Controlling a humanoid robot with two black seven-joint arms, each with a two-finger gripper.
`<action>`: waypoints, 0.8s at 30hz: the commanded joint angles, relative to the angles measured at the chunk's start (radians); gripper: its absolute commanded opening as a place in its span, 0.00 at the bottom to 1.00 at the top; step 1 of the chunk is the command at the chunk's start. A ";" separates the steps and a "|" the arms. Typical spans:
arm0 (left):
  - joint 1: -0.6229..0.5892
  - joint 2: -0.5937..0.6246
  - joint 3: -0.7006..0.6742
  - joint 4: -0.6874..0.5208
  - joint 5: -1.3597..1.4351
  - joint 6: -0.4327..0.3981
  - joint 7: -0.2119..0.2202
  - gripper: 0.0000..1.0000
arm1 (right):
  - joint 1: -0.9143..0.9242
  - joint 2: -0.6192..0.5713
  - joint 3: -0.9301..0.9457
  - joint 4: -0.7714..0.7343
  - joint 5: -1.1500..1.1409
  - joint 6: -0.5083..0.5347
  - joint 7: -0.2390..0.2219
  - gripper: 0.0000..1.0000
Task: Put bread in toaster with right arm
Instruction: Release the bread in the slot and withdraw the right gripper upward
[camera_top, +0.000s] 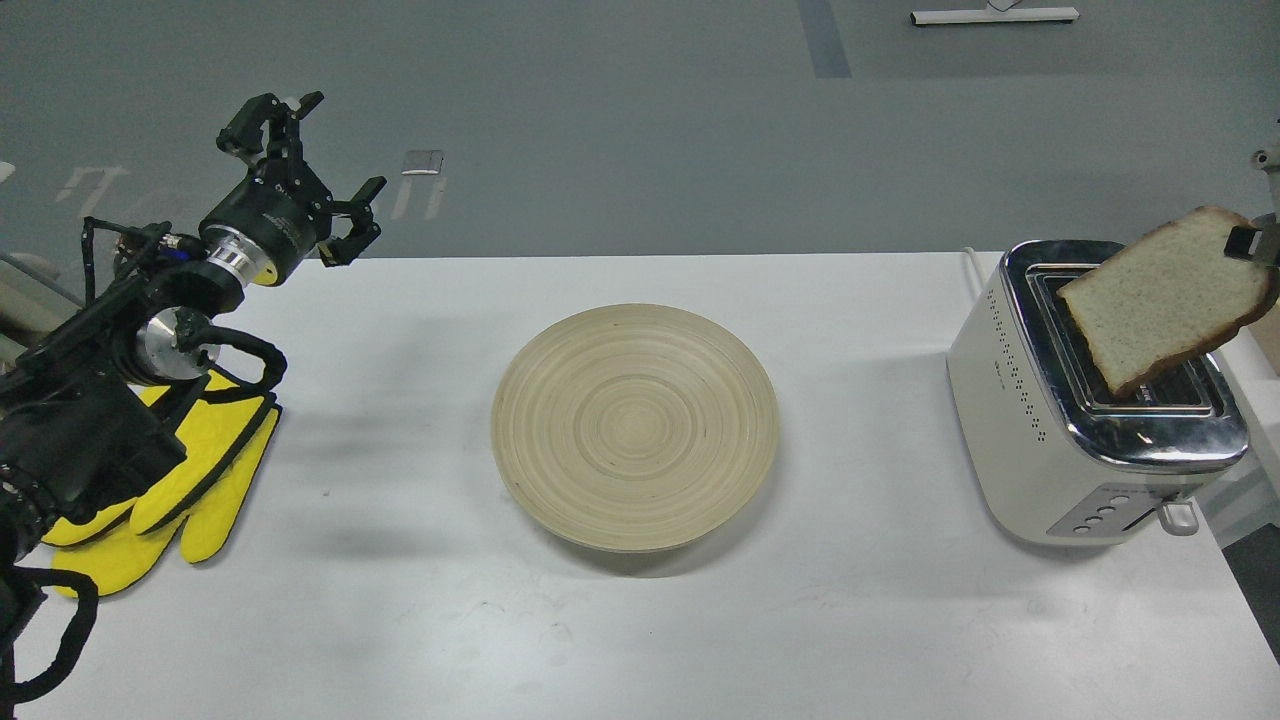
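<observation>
Above the toaster's chrome top, at the right side of the table, the bread (1165, 300) hangs tilted, its lower corner dipping toward the slots while its upper crust rises to the right. It sits over the slots rather than down in them; whether that lower corner already touches the metal is hard to judge from this angle. The right gripper (1250, 245) reaches in from the right edge of the view and pinches the slice at its upper right crust; only a dark fingertip and a bit of grey metal show, the rest of the arm being cut off by the frame.

The toaster (1040, 420) stands near the table's right edge, its button panel and lever facing the near right corner, dotted vents along its left side.

A round wooden plate (560, 420) lies at the middle of the white table (850, 620), well apart from the toaster, with bare tabletop between them and in front.

The left gripper (318, 170) is raised over the far left edge of the table, its fingers spread wide and holding nothing. That arm's thick black links lie over a pair of yellow gloves (215, 480) at the table's left edge.
</observation>
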 joint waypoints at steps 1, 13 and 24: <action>0.000 -0.001 0.000 0.000 0.000 0.000 0.000 1.00 | 0.000 0.008 -0.001 0.000 0.002 -0.015 -0.002 0.46; 0.000 0.000 0.000 0.000 0.000 0.000 0.000 1.00 | 0.012 0.013 0.007 0.000 0.043 -0.024 -0.014 0.73; 0.000 0.000 0.000 0.000 0.000 0.000 0.000 1.00 | 0.006 0.304 0.148 -0.228 0.596 -0.237 0.020 0.96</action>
